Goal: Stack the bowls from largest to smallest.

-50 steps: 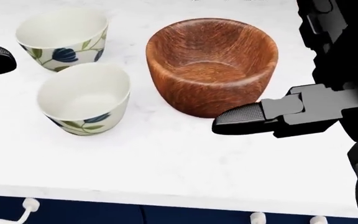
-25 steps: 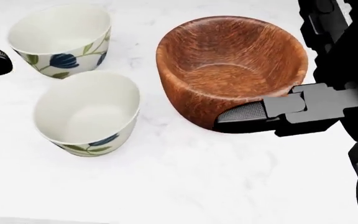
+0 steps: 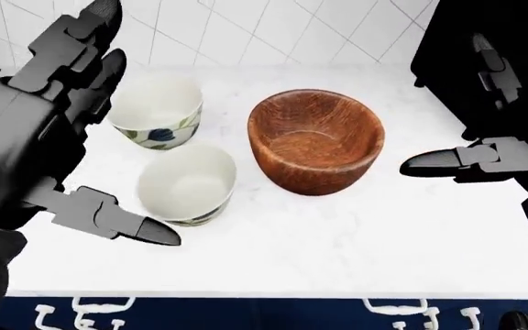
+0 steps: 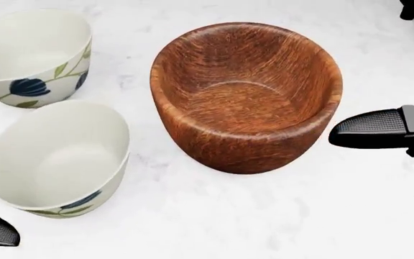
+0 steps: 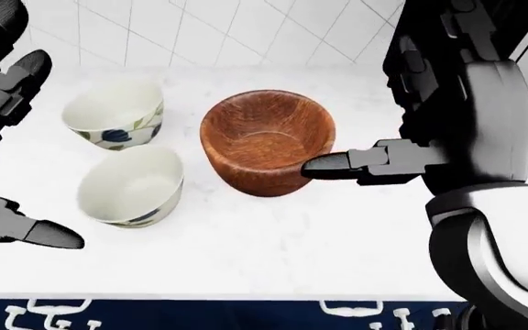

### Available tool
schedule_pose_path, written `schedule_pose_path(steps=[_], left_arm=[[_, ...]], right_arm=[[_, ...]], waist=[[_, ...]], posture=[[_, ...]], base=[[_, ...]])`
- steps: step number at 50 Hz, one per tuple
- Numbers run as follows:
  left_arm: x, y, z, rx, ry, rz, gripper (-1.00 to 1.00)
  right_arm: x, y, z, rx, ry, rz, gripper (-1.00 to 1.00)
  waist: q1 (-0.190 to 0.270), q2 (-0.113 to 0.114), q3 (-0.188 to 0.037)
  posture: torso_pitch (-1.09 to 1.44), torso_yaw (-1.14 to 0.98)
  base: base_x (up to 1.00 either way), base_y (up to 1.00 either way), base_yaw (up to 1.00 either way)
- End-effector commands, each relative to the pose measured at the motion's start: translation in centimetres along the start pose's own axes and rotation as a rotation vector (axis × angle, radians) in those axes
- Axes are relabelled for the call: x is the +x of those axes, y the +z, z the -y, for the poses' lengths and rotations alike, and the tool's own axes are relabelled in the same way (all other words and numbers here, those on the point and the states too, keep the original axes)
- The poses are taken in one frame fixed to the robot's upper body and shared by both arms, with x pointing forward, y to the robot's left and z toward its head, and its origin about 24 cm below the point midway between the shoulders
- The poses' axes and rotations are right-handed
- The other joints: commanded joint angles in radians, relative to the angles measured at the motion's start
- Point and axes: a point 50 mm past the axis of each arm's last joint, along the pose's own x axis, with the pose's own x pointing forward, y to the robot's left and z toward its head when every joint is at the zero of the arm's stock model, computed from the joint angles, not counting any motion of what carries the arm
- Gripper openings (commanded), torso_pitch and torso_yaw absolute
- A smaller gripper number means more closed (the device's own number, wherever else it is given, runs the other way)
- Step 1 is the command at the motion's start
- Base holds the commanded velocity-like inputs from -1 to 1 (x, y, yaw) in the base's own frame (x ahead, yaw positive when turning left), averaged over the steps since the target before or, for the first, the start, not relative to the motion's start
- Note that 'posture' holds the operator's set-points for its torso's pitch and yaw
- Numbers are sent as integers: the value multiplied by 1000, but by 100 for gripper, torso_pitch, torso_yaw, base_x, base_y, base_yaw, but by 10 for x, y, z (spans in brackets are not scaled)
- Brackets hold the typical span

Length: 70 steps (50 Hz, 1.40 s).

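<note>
A large brown wooden bowl (image 4: 246, 97) stands upright on the white marble counter (image 4: 214, 216). To its left are two white bowls with blue flowers, one toward the top (image 4: 31, 56) and one lower down (image 4: 56, 159), close together; the lower one tilts slightly. None is stacked. My right hand (image 5: 383, 117) is open and empty, with one fingertip (image 4: 358, 129) just right of the wooden bowl's wall; I cannot tell if it touches. My left hand (image 3: 81, 137) is open and empty, left of the white bowls, with a fingertip (image 3: 154, 236) below the lower one.
A white tiled wall (image 3: 246, 34) rises behind the counter at the top of the eye views. The counter's near edge runs along the bottom, with dark blue cabinet fronts (image 3: 246, 316) and white handles below it.
The head view has shifted and the bowls look larger. My right fingertip has moved from over the wooden bowl's lower wall to just right of it. A left fingertip now shows at bottom left.
</note>
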Motion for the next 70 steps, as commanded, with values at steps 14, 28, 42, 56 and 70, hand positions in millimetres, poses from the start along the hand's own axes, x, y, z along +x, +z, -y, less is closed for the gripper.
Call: schedule_pose_path(steps=[14,28,42,56,70], left_arm=[[-5,-18,14,207,-59,14,100],[9,-31,39,352,-62,27,100],[32,-53,58,465,-94,21,96],[42,-85,67,541,-114,-62,39],[42,-94,70,602,-144,-108,-35]], right_arm=[[0,13,0,18,-10,77,100],[-1,10,-1,21,-10,77,100],[0,6,0,26,-14,75,100],[-2,4,2,29,-22,76,100],[-1,7,5,29,-29,80,100]], waist=[[3,-12,-14],[16,-40,-24],[20,-58,-36],[20,-54,-43],[16,-47,-41]], posture=[[0,0],[0,0],[0,0],[0,0],[0,0]], base=[[0,0,0],[0,0,0],[0,0,0],[0,0,0],[0,0,0]])
